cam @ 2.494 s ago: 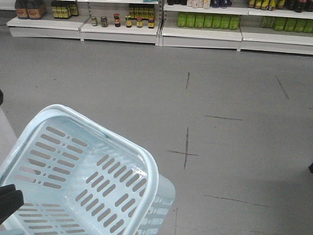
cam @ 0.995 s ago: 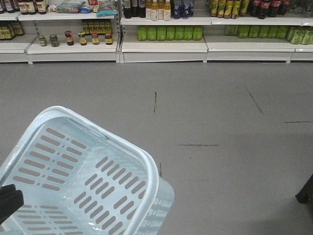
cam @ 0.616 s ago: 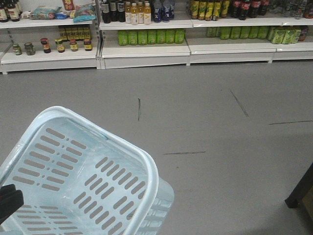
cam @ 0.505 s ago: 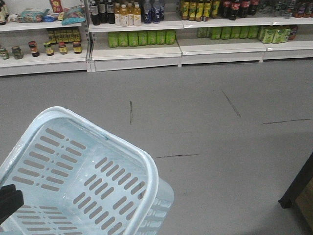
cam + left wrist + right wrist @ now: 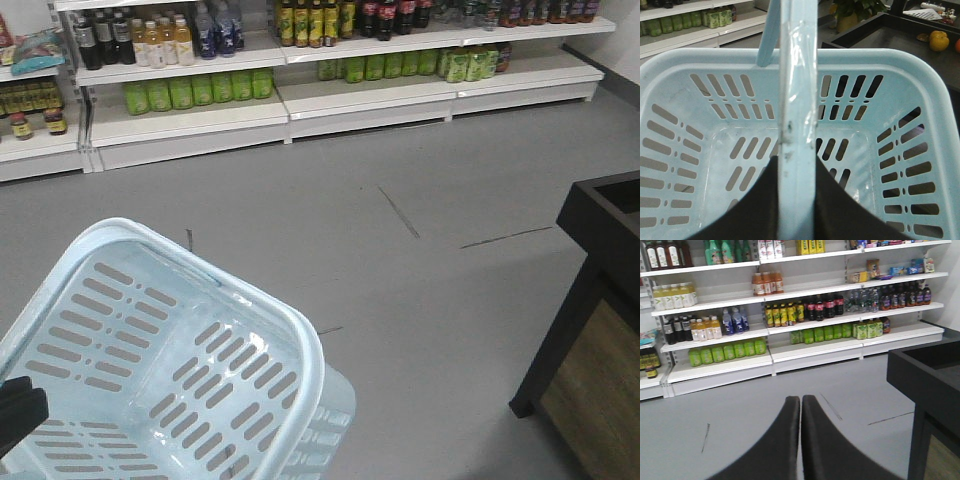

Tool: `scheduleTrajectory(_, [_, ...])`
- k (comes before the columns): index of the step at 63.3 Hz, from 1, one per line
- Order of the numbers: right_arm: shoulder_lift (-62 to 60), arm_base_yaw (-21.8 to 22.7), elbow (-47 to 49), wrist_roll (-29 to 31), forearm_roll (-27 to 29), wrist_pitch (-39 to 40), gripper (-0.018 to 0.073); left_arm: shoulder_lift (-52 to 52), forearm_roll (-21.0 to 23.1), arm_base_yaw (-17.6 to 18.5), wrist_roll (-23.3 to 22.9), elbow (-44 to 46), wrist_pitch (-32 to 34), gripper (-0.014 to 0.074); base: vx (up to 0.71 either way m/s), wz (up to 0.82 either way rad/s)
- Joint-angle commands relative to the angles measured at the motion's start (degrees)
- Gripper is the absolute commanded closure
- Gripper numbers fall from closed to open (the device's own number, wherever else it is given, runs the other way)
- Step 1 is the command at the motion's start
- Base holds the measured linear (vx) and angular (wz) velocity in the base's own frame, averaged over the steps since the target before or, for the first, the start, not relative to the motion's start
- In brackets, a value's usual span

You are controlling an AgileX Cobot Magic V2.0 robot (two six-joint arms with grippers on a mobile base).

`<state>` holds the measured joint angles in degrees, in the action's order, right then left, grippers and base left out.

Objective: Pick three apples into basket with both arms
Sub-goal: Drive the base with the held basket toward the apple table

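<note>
The pale blue basket point(image 5: 150, 340) hangs tilted at the lower left of the front view and is empty. In the left wrist view my left gripper point(image 5: 798, 160) is shut on the basket's handle point(image 5: 797, 90), with a black finger point(image 5: 760, 200) on each side of it. The basket's slotted bottom point(image 5: 740, 165) shows below. A black part of my left arm point(image 5: 20, 412) shows at the frame's edge. My right gripper point(image 5: 800, 398) is shut and empty, held above the grey floor. No dark red apples are in view.
A black-framed display stand point(image 5: 590, 290) rises at the right, and also shows in the right wrist view point(image 5: 925, 380). An orange point(image 5: 938, 40) lies on it. Store shelves with bottles point(image 5: 300, 60) line the far wall. Grey floor point(image 5: 400, 260) lies between.
The whole view has swung to the right: the shelves slid left and the black stand came in at the right. The basket stays held in the same spot.
</note>
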<state>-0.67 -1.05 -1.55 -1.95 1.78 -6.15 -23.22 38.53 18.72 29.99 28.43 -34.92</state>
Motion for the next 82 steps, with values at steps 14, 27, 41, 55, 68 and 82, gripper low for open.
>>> scheduleTrajectory(14, [-0.78,0.41,-0.85,0.46,-0.64,3.85,0.0564,-0.29,2.62,0.09,-0.40,1.59,4.77,0.0603,0.17,-0.40])
scheduleTrajectory(27, [-0.78,0.41,-0.85,0.46,-0.64,3.85,0.0564,-0.29,2.62,0.09,-0.40,1.59,4.77,0.0603,0.16,-0.45])
scheduleTrajectory(41, [-0.78,0.41,-0.85,0.46,-0.64,3.85,0.0564,-0.29,2.62,0.09,-0.40,1.59,4.77,0.0603,0.14,-0.51])
scheduleTrajectory(55, [-0.78,0.41,-0.85,0.46,-0.64,3.85,0.0564,-0.29,2.62,0.09,-0.40,1.59,4.77,0.0603,0.13,-0.51])
scheduleTrajectory(68, [-0.78,0.41,-0.85,0.46,-0.64,3.85,0.0564,-0.29,2.62,0.09,-0.40,1.59,4.77,0.0603,0.13,-0.49])
scheduleTrajectory(82, [-0.78,0.41,-0.85,0.46,-0.64,3.85,0.0564,-0.29,2.62,0.09,-0.40,1.59,4.77,0.0603,0.12,-0.45])
